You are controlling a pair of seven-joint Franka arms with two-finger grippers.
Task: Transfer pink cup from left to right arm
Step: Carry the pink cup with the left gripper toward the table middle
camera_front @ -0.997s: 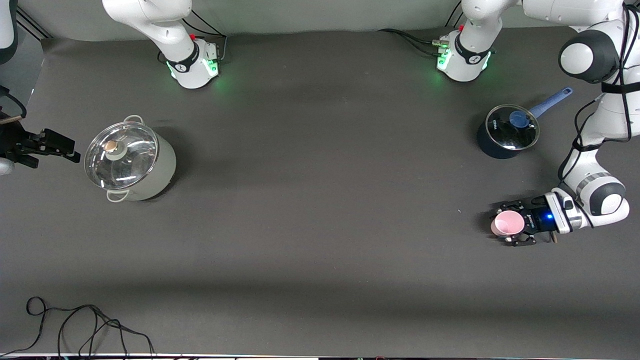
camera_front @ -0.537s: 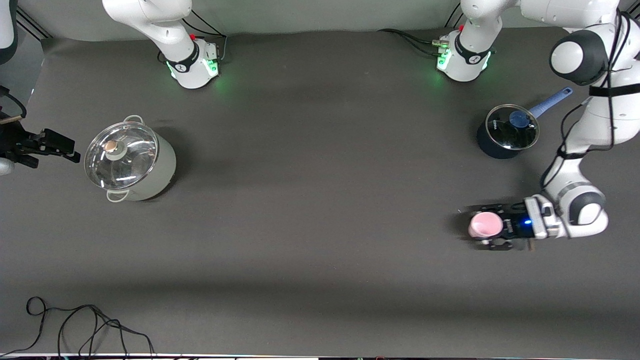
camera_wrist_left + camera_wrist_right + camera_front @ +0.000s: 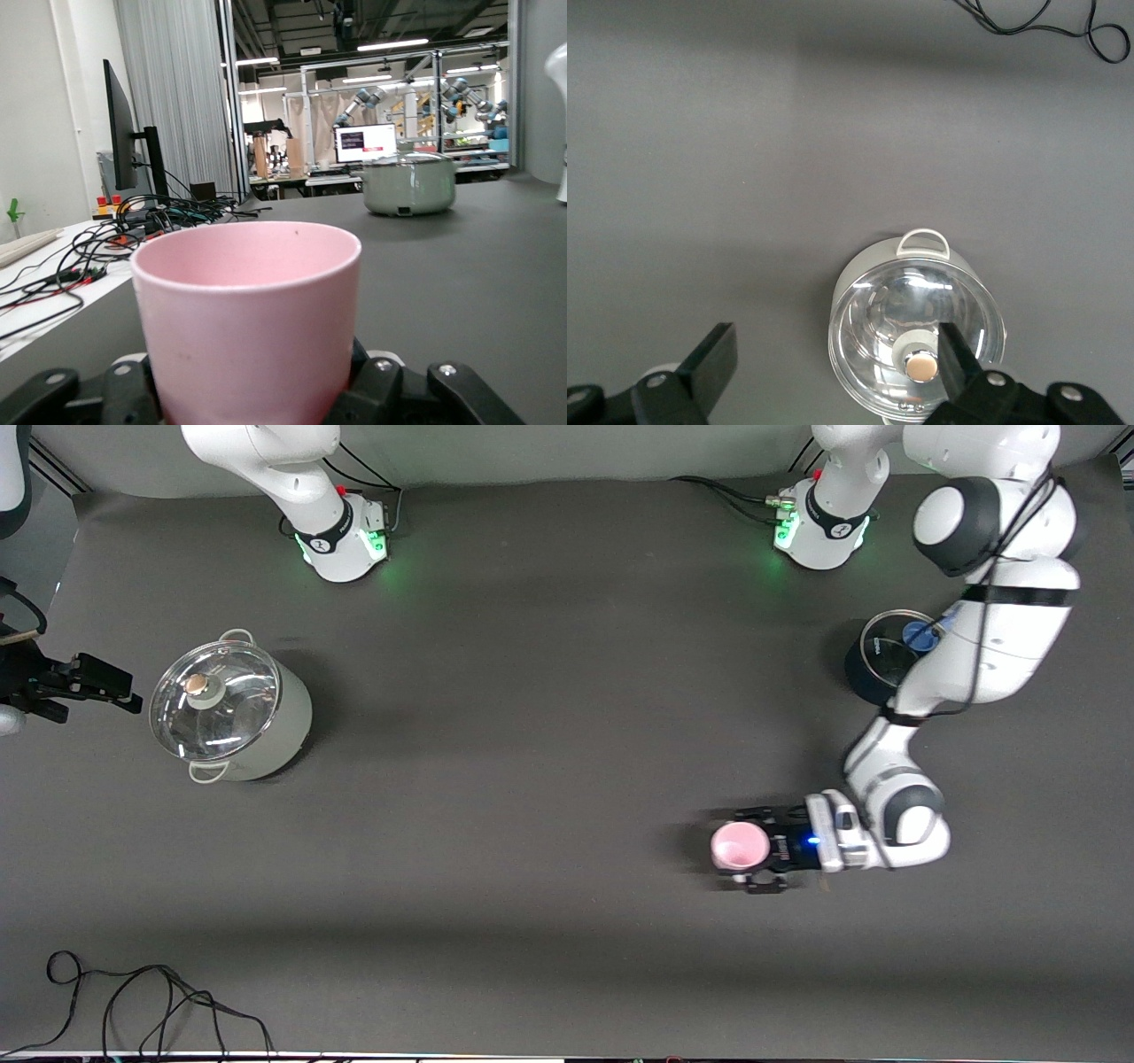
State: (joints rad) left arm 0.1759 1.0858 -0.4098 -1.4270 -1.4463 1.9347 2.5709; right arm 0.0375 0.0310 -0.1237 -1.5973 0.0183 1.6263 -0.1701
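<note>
- The left gripper (image 3: 749, 849) is holding the pink cup (image 3: 740, 846) tight by its sides, mouth up, over the bare table toward the left arm's end.
- In the left wrist view the pink cup (image 3: 246, 328) is sitting upright between the black fingers (image 3: 376, 385).
- The right gripper (image 3: 111, 691) is waiting over the table edge beside the big pale pot (image 3: 232, 708), with its fingers (image 3: 709, 359) spread wide and nothing in them.
- I think the carrying step is going on, and the hand-over is not done yet.
- Next, I think the right arm needs to come to meet the cup and close on a free part of it, and only then should the left one let go.
- Counting: one pink cup, two pots with glass lids (the pale one and a dark blue pot (image 3: 873, 664)), two arms, one black cable (image 3: 151, 1001) on the table.
</note>
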